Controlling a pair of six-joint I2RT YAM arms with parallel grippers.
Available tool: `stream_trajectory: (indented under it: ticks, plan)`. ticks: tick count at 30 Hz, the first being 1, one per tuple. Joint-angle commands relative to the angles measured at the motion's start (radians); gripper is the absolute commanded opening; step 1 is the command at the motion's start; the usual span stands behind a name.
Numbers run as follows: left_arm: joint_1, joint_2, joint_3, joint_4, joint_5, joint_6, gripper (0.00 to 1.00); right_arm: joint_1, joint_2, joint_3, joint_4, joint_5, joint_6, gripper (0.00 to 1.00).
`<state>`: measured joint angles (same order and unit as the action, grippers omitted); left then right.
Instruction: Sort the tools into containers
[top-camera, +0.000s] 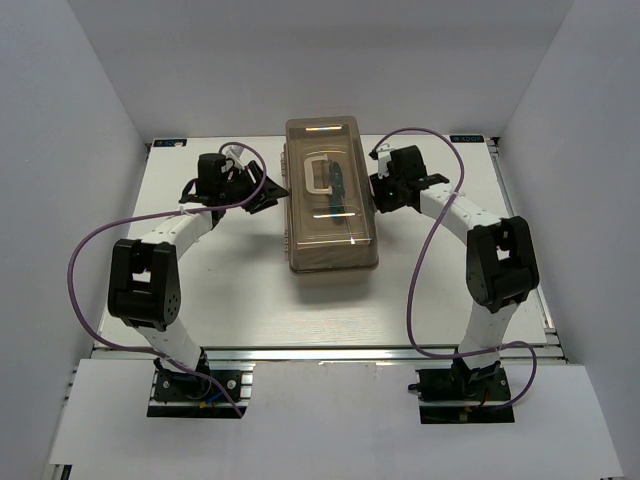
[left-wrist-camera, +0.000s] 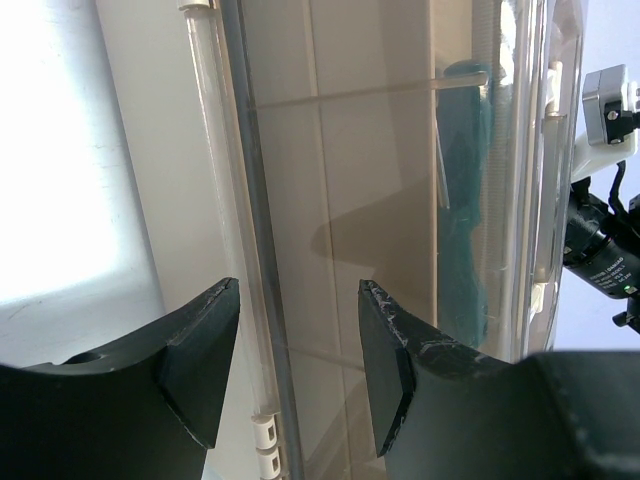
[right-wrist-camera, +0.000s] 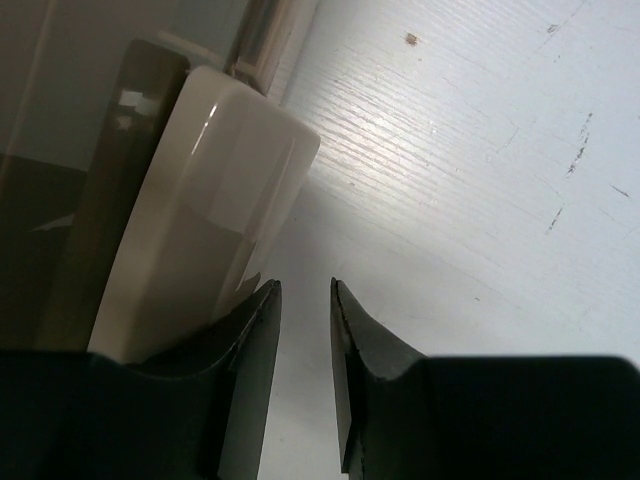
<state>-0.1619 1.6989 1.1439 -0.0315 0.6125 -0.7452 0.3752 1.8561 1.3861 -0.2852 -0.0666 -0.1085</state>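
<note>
The toolbox (top-camera: 330, 215) lies shut in the middle of the table, with its smoky brown lid (left-wrist-camera: 380, 150) down and a white handle (top-camera: 318, 176) on top. A green-handled tool (top-camera: 339, 184) shows through the lid, and also in the left wrist view (left-wrist-camera: 462, 200). The other tools are hidden. My left gripper (top-camera: 277, 190) is open at the box's left side, its jaws (left-wrist-camera: 298, 290) straddling the lid's long edge without touching it. My right gripper (top-camera: 379, 190) is at the box's right side, narrowly open and empty (right-wrist-camera: 305, 285), just beside the beige latch (right-wrist-camera: 215, 200).
The white table (right-wrist-camera: 480, 150) lies around the box. Purple cables loop from both arms over the table (top-camera: 95, 250). White walls enclose the table on the left, back and right. The right arm's wrist camera (left-wrist-camera: 610, 105) shows beyond the box.
</note>
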Motion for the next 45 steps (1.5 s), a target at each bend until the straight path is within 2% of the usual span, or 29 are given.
stream_trajectory:
  ticks: [1, 6, 10, 15, 29, 45]
  plan:
    - [-0.11, -0.007, 0.045, 0.038, 0.136, -0.011, 0.61, 0.081, 0.003, -0.007, 0.099, -0.199, 0.055, 0.34]
    - [-0.11, -0.007, 0.034, 0.038, 0.139, -0.016, 0.61, 0.047, -0.069, -0.05, 0.175, -0.309, 0.086, 0.31]
    - [-0.11, -0.002, 0.039, 0.039, 0.141, -0.016, 0.61, 0.048, -0.09, -0.022, 0.163, -0.348, 0.096, 0.3]
    - [-0.114, 0.008, 0.043, 0.045, 0.144, -0.02, 0.61, 0.07, -0.095, 0.021, 0.115, -0.297, 0.053, 0.3]
    - [-0.13, 0.031, 0.048, 0.067, 0.147, -0.029, 0.61, 0.12, -0.144, 0.008, 0.087, -0.257, 0.009, 0.3]
    - [-0.134, 0.027, 0.043, 0.07, 0.148, -0.031, 0.61, 0.128, -0.152, -0.025, 0.103, -0.285, 0.056, 0.29]
